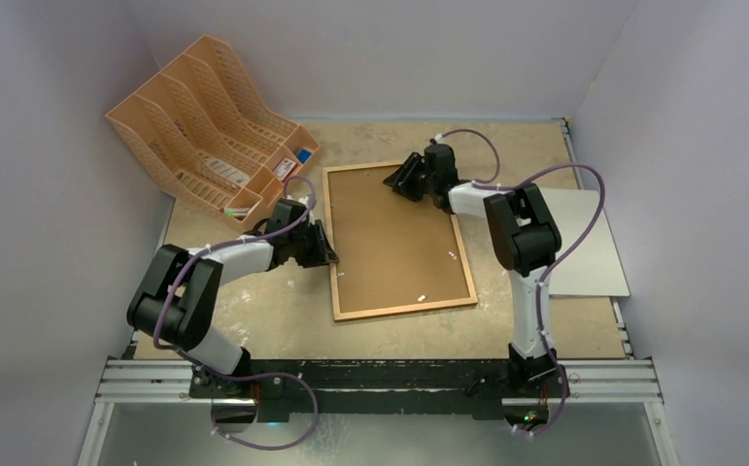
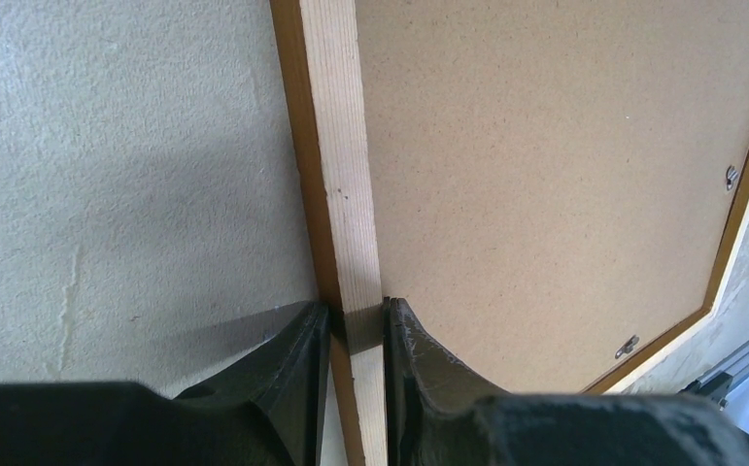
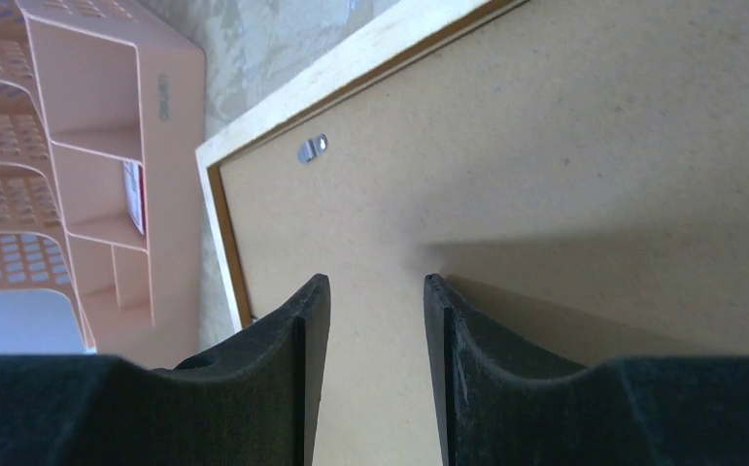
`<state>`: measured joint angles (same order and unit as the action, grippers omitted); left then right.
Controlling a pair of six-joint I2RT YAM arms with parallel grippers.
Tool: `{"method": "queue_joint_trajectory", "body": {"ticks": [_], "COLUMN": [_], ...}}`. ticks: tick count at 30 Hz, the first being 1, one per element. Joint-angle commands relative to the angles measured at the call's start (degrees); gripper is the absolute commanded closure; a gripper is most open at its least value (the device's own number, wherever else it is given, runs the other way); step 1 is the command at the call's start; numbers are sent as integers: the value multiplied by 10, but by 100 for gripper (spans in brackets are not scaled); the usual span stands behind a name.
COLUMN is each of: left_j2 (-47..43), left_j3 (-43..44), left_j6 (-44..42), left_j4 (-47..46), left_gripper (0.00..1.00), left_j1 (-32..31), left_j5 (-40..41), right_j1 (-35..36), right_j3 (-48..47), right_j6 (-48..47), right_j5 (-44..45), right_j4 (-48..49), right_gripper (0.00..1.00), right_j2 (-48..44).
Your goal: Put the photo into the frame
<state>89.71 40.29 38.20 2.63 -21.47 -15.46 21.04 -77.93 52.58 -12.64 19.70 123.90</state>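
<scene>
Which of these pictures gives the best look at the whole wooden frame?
The top external view: the frame lies back up, almost all of its outline in sight. The left wrist view shows only the rail pinched by the left gripper and a far corner; the right wrist view shows just a corner.

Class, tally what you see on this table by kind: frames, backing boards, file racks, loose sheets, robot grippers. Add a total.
frame: 1
backing board: 1
file rack: 1
loose sheet: 1
grippers: 2, the left gripper and the right gripper
total: 6
</scene>
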Motion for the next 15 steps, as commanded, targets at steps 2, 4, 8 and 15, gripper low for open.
{"method": "queue_joint_trajectory", "body": {"ticks": [2,4,8,15], "left_j2": [13,14,15,16], "left_j3": [-22,-22,-23,-24], "left_j6": [-5,-5,-5,-10], "left_j4": [11,12,15,20], "left_gripper": [86,86,87,89], "left_j1": [-2,-2,-2,-2], "left_j5": [-12,-12,-13,-12], "right_j1": [18,24,34,50], "right_j3": [-35,-48,-71,-106], "right_j6": [47,51,68,87], "right_j5": [31,29,29,58], "right_j4": [11,19,43,68], "right_gripper": [56,55,55,56], "right_j2": [32,43,60,91]}}
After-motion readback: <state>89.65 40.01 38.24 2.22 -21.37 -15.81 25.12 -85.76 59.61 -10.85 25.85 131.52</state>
